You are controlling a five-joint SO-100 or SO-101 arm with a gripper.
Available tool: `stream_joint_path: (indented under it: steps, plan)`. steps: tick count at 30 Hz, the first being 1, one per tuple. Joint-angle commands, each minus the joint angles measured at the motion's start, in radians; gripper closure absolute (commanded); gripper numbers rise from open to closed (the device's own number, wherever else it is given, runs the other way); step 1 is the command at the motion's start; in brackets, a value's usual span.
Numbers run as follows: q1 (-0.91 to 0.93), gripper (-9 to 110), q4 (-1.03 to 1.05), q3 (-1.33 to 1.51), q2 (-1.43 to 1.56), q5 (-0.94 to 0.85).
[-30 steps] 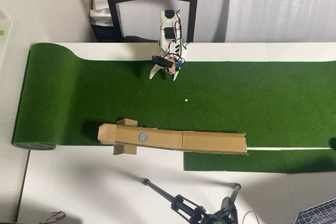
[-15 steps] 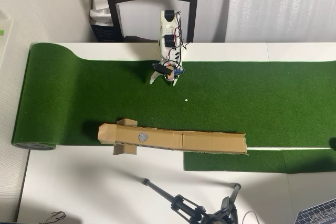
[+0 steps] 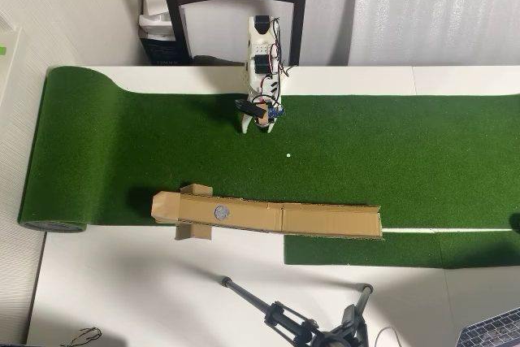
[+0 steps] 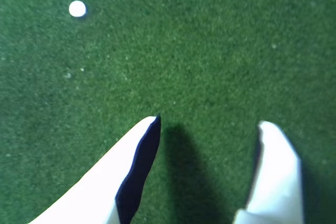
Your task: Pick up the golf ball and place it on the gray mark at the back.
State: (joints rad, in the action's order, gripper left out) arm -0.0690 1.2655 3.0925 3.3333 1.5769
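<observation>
– Where does the overhead view sit?
– High above, facing straight down, far off; it takes in the long green artificial-turf mat (image 3: 366,152), the brown cardboard channel (image 3: 268,215) and the white two-finger pincer (image 3: 260,127) near the mat's top edge.
– And the wrist view?
– It rides just behind the pincer (image 4: 210,124), very near the turf (image 4: 210,40), looking past the two white fingertips (image 4: 273,145).
– What do they share?
– The patch of turf just ahead of the pincer, with the small white ball (image 4: 77,8): upper left of the tips in the wrist view, below and right of the pincer (image 3: 288,154) from overhead.
</observation>
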Motion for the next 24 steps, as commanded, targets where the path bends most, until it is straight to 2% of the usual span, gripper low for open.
stream_joint_path:
  steps: [1, 12, 24]
  plan:
    - [-0.026, 83, 0.025, -0.025, 0.1, 0.035]
    - [-0.028, 101, 0.031, -0.011, 0.1, 0.058]
    - [-0.029, 101, 0.031, -0.009, 0.1, 0.058]
